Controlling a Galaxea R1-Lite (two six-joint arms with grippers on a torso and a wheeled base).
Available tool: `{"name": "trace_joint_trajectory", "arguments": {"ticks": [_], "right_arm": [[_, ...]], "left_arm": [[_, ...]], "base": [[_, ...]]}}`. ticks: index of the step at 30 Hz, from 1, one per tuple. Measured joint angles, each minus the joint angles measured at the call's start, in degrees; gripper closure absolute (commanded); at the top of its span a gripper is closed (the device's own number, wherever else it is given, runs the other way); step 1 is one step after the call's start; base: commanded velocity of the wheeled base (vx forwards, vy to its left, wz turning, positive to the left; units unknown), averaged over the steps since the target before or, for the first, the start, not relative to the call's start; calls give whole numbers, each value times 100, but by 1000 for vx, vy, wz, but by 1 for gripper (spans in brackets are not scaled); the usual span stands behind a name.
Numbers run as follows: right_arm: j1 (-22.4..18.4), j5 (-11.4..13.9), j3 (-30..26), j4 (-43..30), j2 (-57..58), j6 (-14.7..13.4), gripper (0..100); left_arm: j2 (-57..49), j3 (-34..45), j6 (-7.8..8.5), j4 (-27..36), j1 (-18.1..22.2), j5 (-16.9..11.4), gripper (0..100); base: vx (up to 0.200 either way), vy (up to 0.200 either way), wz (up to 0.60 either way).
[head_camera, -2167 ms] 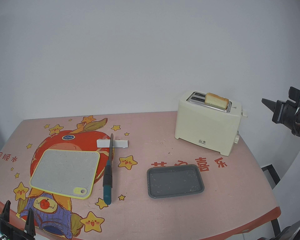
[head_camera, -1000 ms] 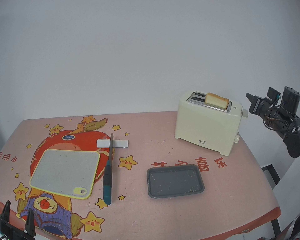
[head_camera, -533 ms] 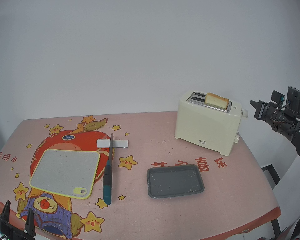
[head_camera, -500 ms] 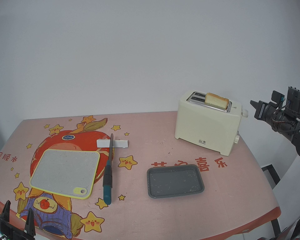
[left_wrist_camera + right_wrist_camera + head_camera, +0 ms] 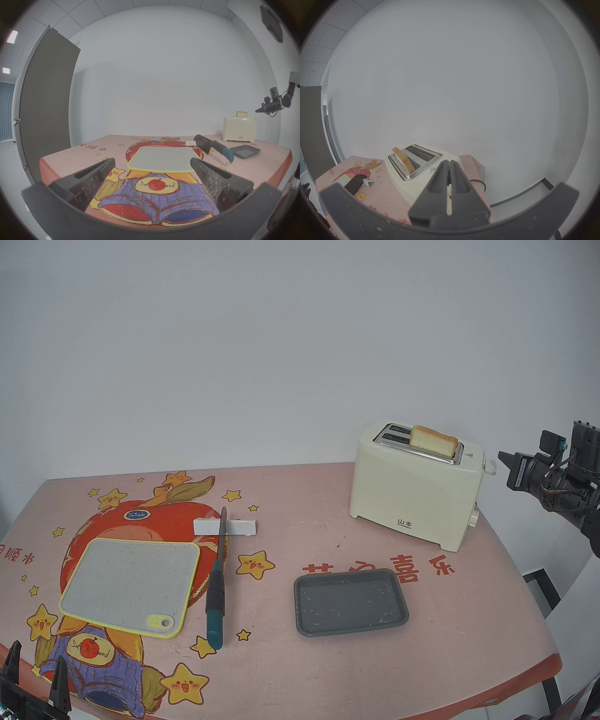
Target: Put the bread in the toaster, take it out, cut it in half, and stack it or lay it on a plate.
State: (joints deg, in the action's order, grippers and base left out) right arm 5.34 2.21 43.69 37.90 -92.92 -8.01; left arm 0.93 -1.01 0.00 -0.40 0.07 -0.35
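A toasted bread slice (image 5: 433, 441) stands up out of the near slot of the cream toaster (image 5: 412, 490) at the table's back right. My right gripper (image 5: 504, 458) hangs shut and empty in the air just right of the toaster's lever knob (image 5: 489, 466), at about its height. In the right wrist view the right gripper (image 5: 449, 165) has its fingers pressed together beside the toaster's lever end, right of the bread (image 5: 403, 160). My left gripper (image 5: 151, 162) is open at the table's front left corner, short of the cutting board (image 5: 162, 154).
A grey tray-like plate (image 5: 350, 601) lies in front of the toaster. The knife (image 5: 216, 587) rests with its blade on a small white block (image 5: 240, 527), right of the yellow-rimmed cutting board (image 5: 131, 585). The table's back edge runs close behind the toaster.
The right gripper swung in from the right toward the toaster's lever end, then sank a little to lever height. The bread, knife and left arm stayed put.
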Motion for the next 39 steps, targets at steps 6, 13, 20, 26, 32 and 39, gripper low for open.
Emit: {"name": "trace_joint_trajectory", "arguments": {"ticks": [6,13,20,26,32,39], "right_arm": [[9,6,-100,35,-61,139,100],[9,13,-124,44,-135,158,100],[9,20,-124,50,-229,161,100],[9,22,-124,50,-256,169,100],[11,17,-161,44,-269,180,100],[35,15,-227,39,-273,282,100]], "left_arm": [[0,0,0,0,0,2,0],[0,0,0,0,0,0,0],[0,0,0,0,0,0,0],[0,0,0,0,0,2,0],[0,0,0,2,0,2,0],[0,0,0,2,0,0,0]], "base": [[0,0,0],[0,0,0],[0,0,0],[0,0,0],[0,0,0],[0,0,0]]}}
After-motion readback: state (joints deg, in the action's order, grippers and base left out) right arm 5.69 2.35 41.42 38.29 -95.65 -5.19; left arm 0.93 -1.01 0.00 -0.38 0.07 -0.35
